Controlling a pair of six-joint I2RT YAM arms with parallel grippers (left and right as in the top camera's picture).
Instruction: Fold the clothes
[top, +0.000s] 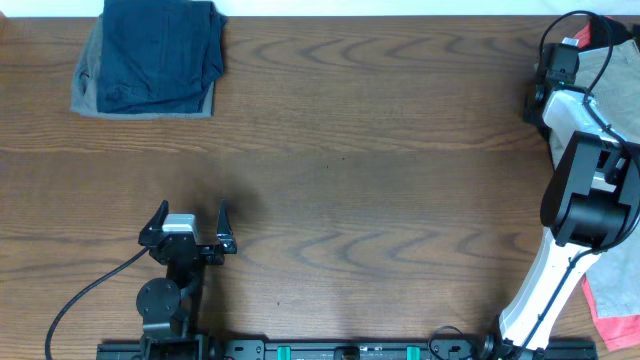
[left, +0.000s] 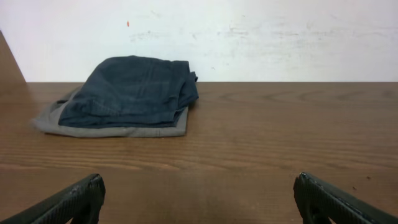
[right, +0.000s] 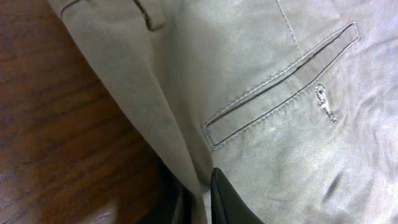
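Observation:
The clothes, a pair of light khaki shorts (right: 280, 124), fill most of the right wrist view, with a stitched welt pocket (right: 280, 84) facing up. My right gripper (right: 202, 183) is shut on the shorts' folded left edge, and a thin strip of fabric is pinched between its dark fingers (right: 230, 202). In the overhead view the shorts (top: 607, 66) lie at the far right edge of the table, mostly hidden by the right arm (top: 580, 150). My left gripper (top: 190, 216) rests open near the front left, holding nothing; its tips (left: 84, 194) stand wide apart over bare wood.
A folded stack of dark navy and grey garments (top: 150, 55) sits at the back left corner and also shows in the left wrist view (left: 127, 96). A coral-red garment (top: 618, 305) lies at the front right edge, beside the right arm's base.

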